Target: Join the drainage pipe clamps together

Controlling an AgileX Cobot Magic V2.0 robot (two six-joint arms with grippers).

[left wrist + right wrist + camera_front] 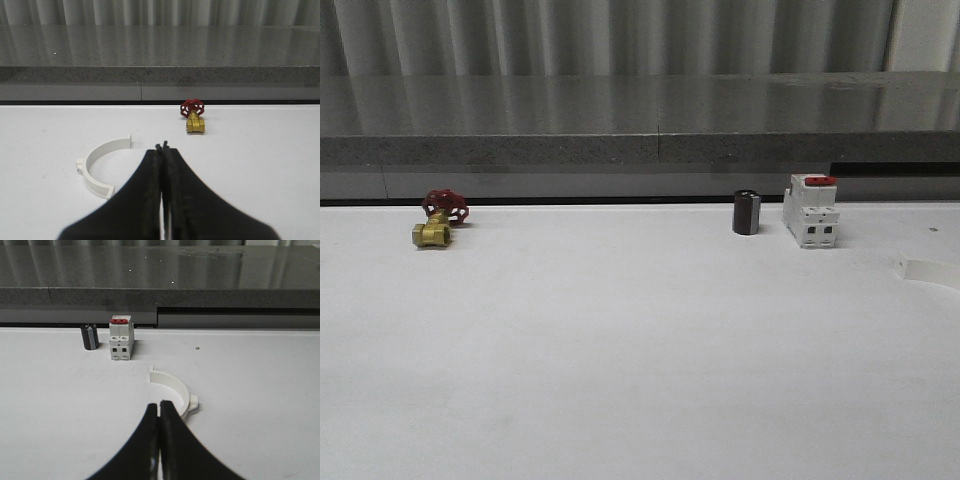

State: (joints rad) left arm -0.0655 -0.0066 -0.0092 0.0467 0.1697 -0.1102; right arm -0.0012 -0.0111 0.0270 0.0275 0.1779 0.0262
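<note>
One white half-ring drainage pipe clamp [96, 169] lies flat on the white table in the left wrist view. It sits just beside and ahead of my left gripper [162, 148], apart from the fingers. That gripper is shut with nothing in it. The other half-ring clamp [176, 386] lies in the right wrist view, with its tab pointing away from the breaker. Its near end is hidden behind my right gripper [159, 404], which is shut and empty. In the front view, a white edge of this clamp [926, 270] shows at the far right.
A brass valve with a red handwheel [438, 222] [194, 117] stands at the back left. A black cylinder [747, 212] [90, 336] and a white breaker with a red top [811, 211] [121, 338] stand at the back right. A grey ledge [640, 150] runs behind the table.
</note>
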